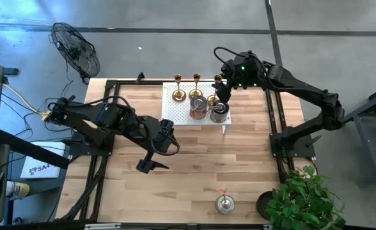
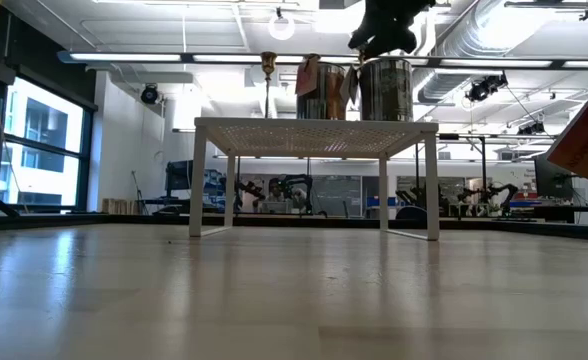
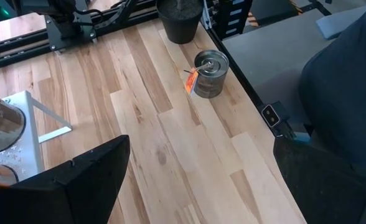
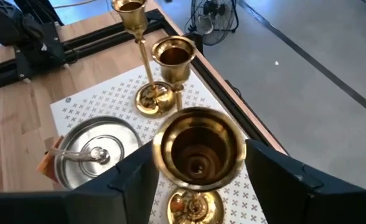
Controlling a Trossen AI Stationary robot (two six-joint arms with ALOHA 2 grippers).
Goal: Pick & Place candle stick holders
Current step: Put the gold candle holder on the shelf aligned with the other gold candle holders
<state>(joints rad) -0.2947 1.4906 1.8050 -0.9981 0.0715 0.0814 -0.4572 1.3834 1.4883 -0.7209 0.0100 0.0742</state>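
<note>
The right gripper point(image 4: 198, 171) is hovering over the far right corner of the white perforated rack point(image 1: 175, 115), its fingers point(image 4: 276, 171) spread on either side of the cup of a brass candle stick holder point(image 4: 198, 149), apparently to close on it or having just set it down; whether the pads are touching the cup is hard to tell. Two more brass holders point(image 1: 179, 89) point(image 1: 195, 87) are standing in the same far row, and two squat silvery holders point(image 1: 199, 107) point(image 1: 219, 112) are sitting just in front of them. A third silvery holder point(image 1: 224, 204) is waiting alone at the near edge of the wooden surface point(image 1: 194, 166), beside a potted plant point(image 1: 300, 198), probably next to be fetched. The left gripper point(image 1: 151, 163) is hanging over mid-surface with fingers point(image 3: 77, 180) spread and empty. In the low view, the right gripper's fingers are cut off at the top.
</note>
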